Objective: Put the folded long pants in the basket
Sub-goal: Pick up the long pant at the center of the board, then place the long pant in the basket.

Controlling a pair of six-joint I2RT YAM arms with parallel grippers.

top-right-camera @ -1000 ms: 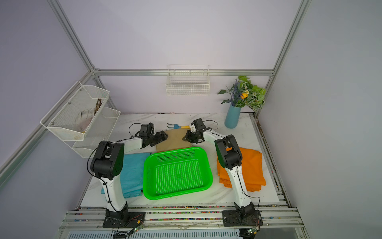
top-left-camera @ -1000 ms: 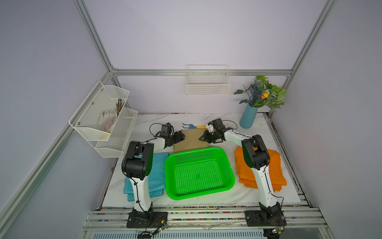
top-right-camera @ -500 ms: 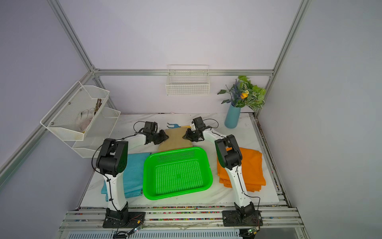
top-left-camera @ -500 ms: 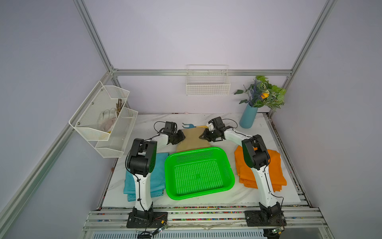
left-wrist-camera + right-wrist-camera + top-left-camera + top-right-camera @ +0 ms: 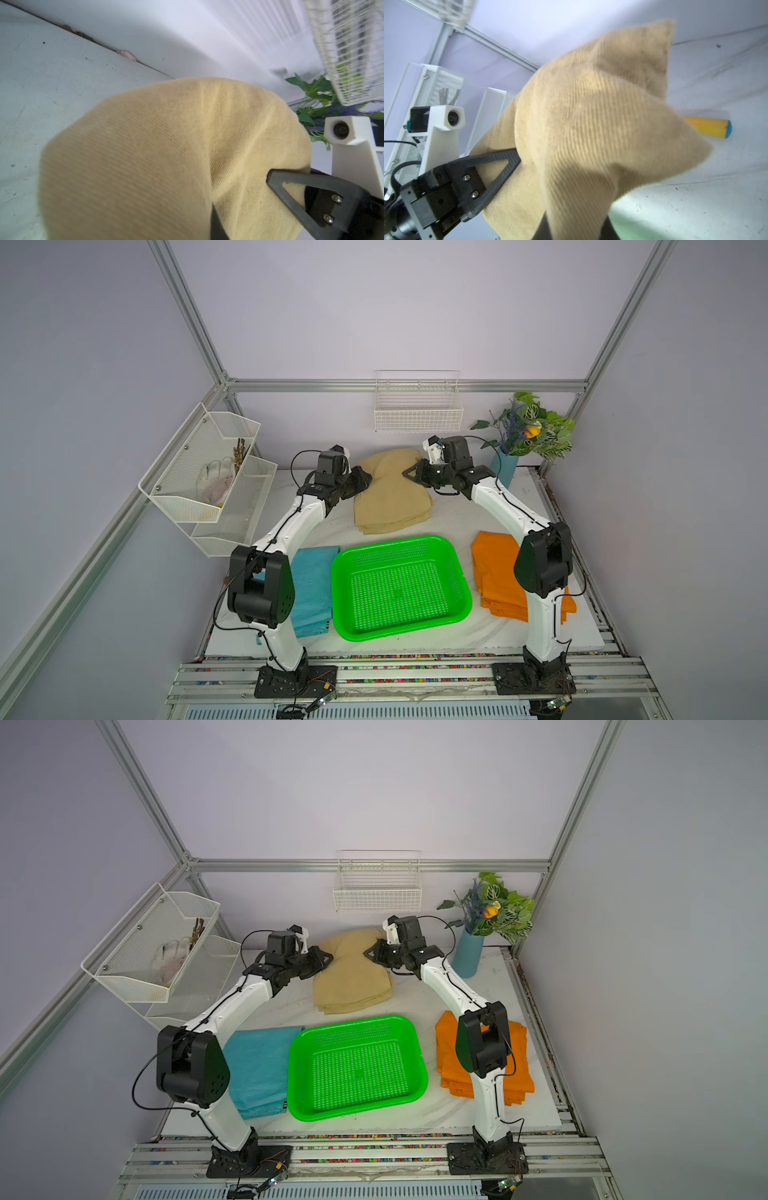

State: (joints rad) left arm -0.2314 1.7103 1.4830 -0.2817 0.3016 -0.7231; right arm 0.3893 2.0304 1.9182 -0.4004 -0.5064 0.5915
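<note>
Top views: left hand (image 5: 366, 481), right hand (image 5: 406, 474) pinch tan pants (image 5: 388, 502) edge.

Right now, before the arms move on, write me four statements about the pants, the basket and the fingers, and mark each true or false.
1. The green basket holds no pants. True.
2. The left fingers and right fingers each pinch the tan pants. True.
3. The orange pants lie on the robot's left of the green basket. False: they lie on its right; the teal pants are on the left.
4. The tan pants lie entirely flat. False: their far end is held up off the table; the near end rests beyond the green basket.
</note>
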